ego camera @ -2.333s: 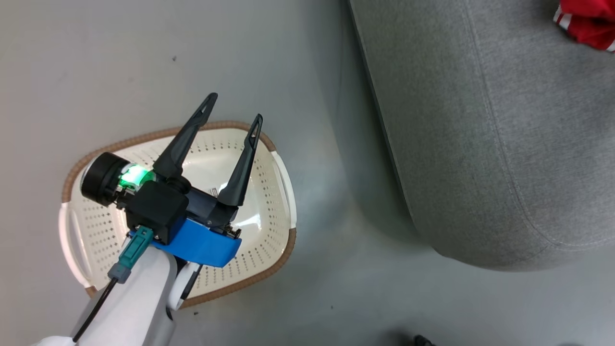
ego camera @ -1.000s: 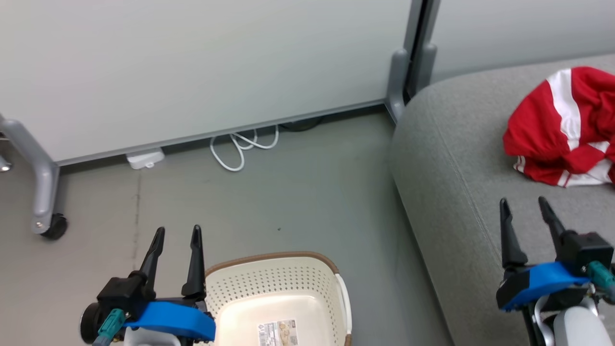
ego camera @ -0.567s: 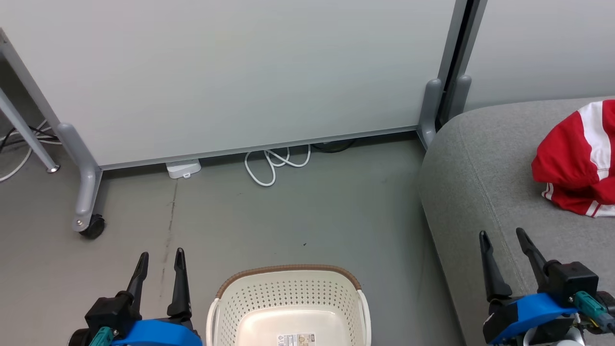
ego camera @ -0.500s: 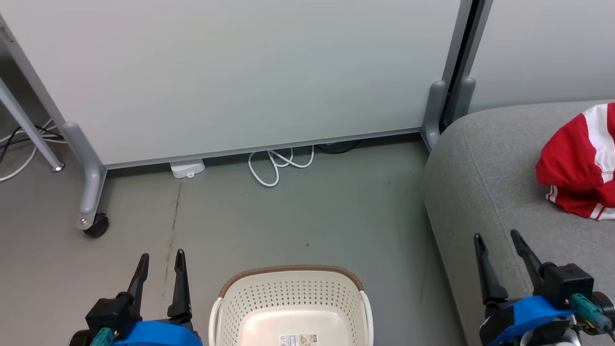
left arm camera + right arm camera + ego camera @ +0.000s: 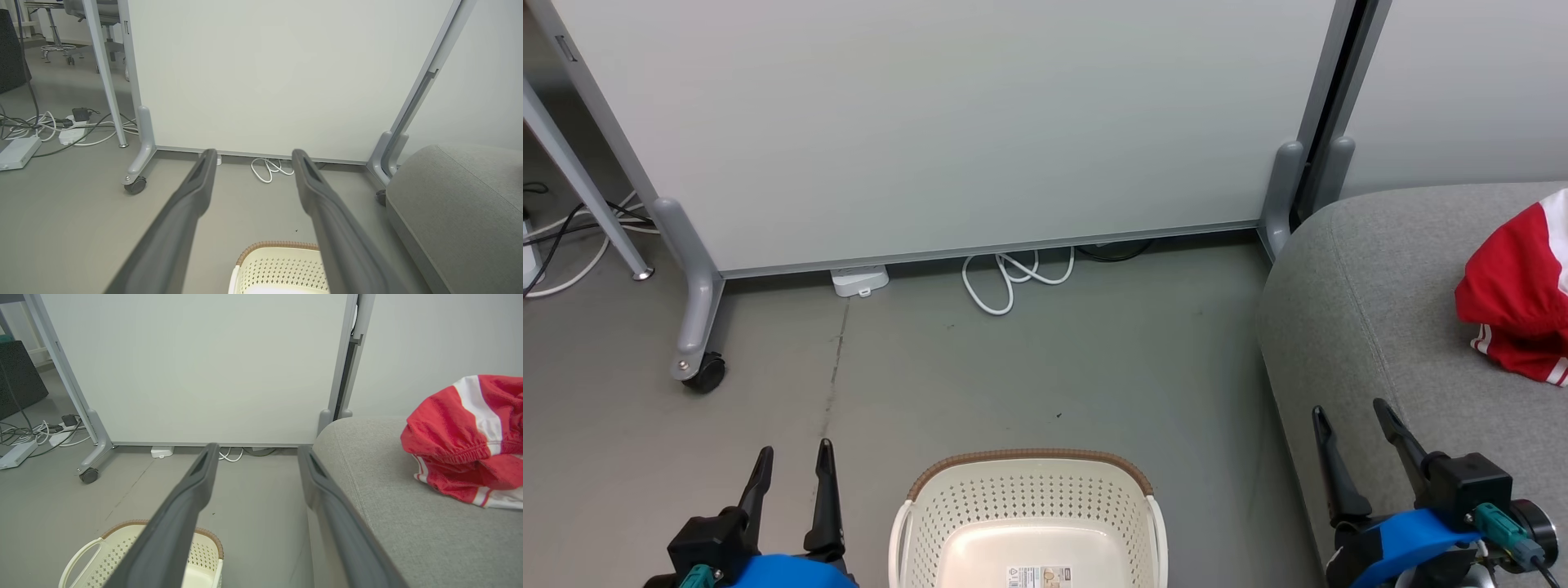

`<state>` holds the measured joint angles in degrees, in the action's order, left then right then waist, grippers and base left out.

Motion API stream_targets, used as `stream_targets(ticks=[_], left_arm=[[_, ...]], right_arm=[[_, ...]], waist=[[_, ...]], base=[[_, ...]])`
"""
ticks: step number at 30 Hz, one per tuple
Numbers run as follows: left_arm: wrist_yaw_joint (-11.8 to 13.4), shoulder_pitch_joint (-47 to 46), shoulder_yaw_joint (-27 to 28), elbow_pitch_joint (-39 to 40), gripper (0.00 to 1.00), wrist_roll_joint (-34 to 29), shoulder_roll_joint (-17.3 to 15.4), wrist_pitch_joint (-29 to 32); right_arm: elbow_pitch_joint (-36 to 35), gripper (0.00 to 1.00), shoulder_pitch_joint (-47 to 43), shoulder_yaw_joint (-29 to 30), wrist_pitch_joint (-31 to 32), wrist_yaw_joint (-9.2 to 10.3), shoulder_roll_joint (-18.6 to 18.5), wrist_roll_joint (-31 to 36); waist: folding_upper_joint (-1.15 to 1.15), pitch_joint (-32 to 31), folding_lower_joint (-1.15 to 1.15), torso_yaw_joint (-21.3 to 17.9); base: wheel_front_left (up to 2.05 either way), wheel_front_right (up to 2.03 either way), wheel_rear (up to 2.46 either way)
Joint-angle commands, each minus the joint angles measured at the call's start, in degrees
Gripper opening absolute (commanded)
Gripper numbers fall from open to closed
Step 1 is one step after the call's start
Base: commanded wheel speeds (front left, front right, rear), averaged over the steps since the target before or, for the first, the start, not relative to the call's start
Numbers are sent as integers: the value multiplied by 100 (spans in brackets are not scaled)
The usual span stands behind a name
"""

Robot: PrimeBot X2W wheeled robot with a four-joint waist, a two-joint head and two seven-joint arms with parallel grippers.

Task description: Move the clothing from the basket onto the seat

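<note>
Bright, even light; sharp pics.

A grey floor (image 5: 1013, 367) carried a cream basket (image 5: 1029, 498) at the near edge. A looped white cable (image 5: 1005, 284) and a small white box (image 5: 859, 282) lay by the foot of a pale panel (image 5: 972, 122), its caster (image 5: 704, 374) at the left. At the right stood a grey seat (image 5: 1380, 327), with red-and-white clothing (image 5: 1515, 302) lying on it.

open floor (image 5: 1013, 367) runs from basket (image 5: 1029, 454) to partition (image 5: 947, 122), seat (image 5: 1380, 310) blocking the right.
</note>
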<state>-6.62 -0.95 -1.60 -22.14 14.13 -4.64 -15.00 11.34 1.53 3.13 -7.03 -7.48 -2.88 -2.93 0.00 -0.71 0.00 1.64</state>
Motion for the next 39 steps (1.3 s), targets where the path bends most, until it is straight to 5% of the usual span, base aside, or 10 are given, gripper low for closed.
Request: stream_targets(ticks=[1,22,23,29,39], left_arm=[[-43,-67,26,-14,100,-20,2,-27],[-84,-89,57,-77,100,33,52,-27],[-49,-40,46,-69,0,10,50,0],[-48,95,60,-282,0,88,104,66],[-53,-7,176,-137,0,1143,112,361]], right_arm=[[12,100,-7,-26,19,-2,-1,19],[100,100,8,-93,3,-3,-1,-24],[95,0,10,-89,14,-1,0,13],[348,0,-45,-63,53,0,9,-64],[342,0,41,5,246,0,7,-1282]], waist=[[0,2,0,-3],[0,6,0,-65],[0,7,0,-66],[0,8,1,-69],[0,14,1,-77]], base=[[0,0,0],[0,0,0],[0,0,0],[0,0,0],[0,0,0]])
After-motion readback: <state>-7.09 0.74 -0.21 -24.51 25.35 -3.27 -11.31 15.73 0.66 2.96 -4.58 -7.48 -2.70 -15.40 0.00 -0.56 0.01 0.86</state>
